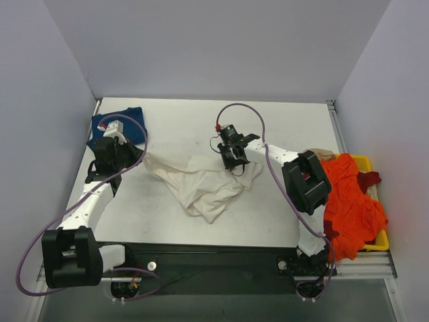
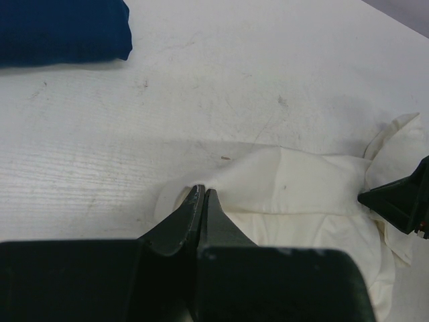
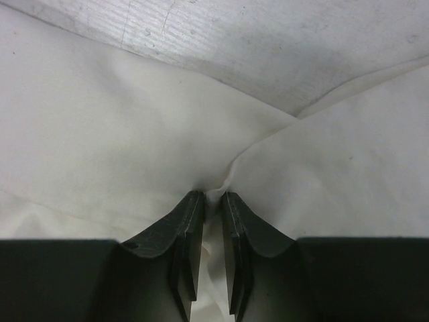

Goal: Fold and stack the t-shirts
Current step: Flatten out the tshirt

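A cream t-shirt (image 1: 201, 184) lies crumpled and spread across the middle of the table. My left gripper (image 1: 139, 155) is shut on its left edge; in the left wrist view the jaws (image 2: 202, 190) meet tightly on the rim of the cream cloth (image 2: 301, 181). My right gripper (image 1: 234, 161) presses down on the shirt's upper right part. There the narrow jaws (image 3: 213, 194) pinch a raised fold of cream cloth (image 3: 100, 134). A folded dark blue t-shirt (image 1: 124, 119) (image 2: 60, 30) lies at the back left.
A yellow bin (image 1: 379, 243) stands at the table's right edge, with an orange t-shirt (image 1: 352, 201) draped over it. A dark red one (image 1: 369, 180) and a beige one (image 1: 322, 154) show beside it. The right arm's black tip (image 2: 402, 198) shows in the left wrist view.
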